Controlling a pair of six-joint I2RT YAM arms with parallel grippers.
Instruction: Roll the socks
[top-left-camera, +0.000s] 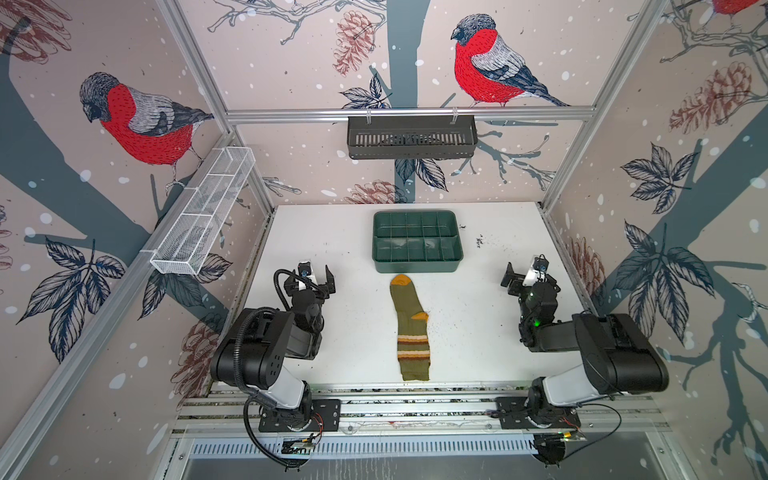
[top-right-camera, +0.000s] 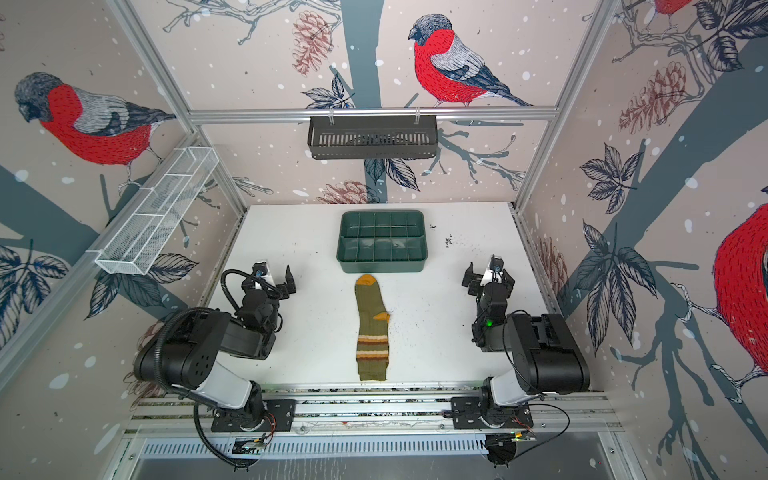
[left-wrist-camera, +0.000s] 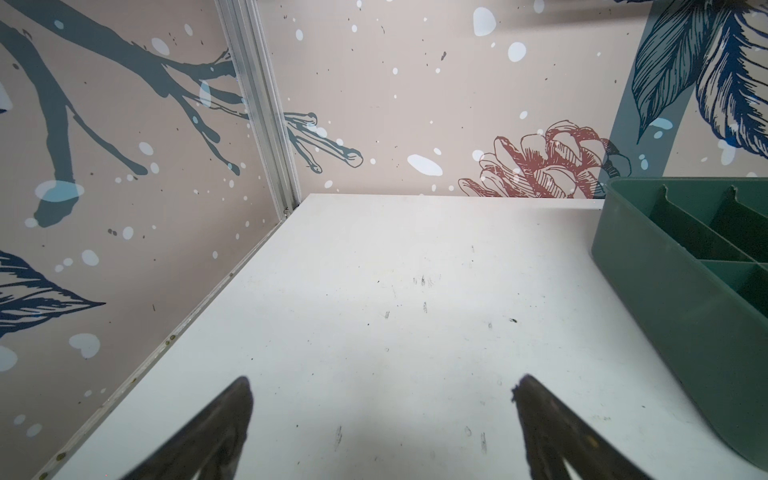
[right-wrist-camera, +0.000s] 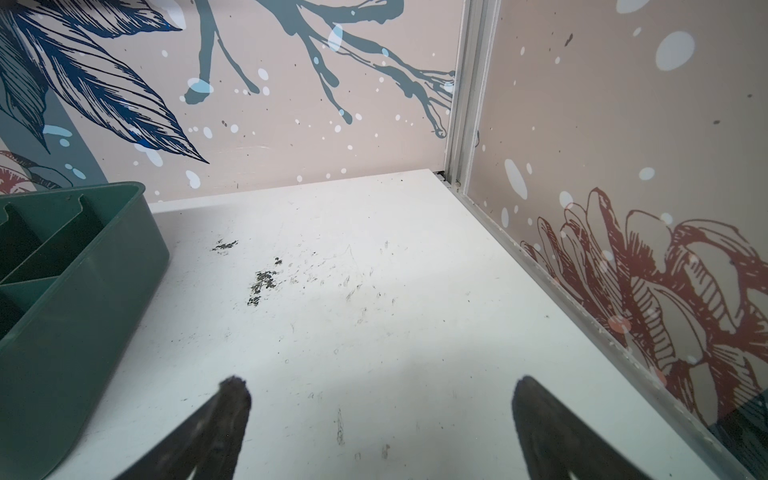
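Since I hold nothing: left end effector (top-left-camera: 318, 277) and right end effector (top-left-camera: 524, 277) gape wide, empty.
socks (top-left-camera: 409, 332): flat, toe near tray (top-left-camera: 417, 266).
plan: pinch toe, roll tight toward cuff.

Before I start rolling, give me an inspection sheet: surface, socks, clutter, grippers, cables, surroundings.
Surface: white table, scuffed, with dark specks.
Job's things: socks flat, unrolled, mid-table, orange toe toward the green tray; one or two stacked, cannot tell.
Clutter: green tray's compartments look empty; nothing else seen.
Grippers: left gripper and right gripper open, holding nothing, either side of the socks.
Cables: black hose looped on left arm, thin wires at right base, both clear of the socks.
Surroundings: black basket on back rail, white mesh basket on left wall.
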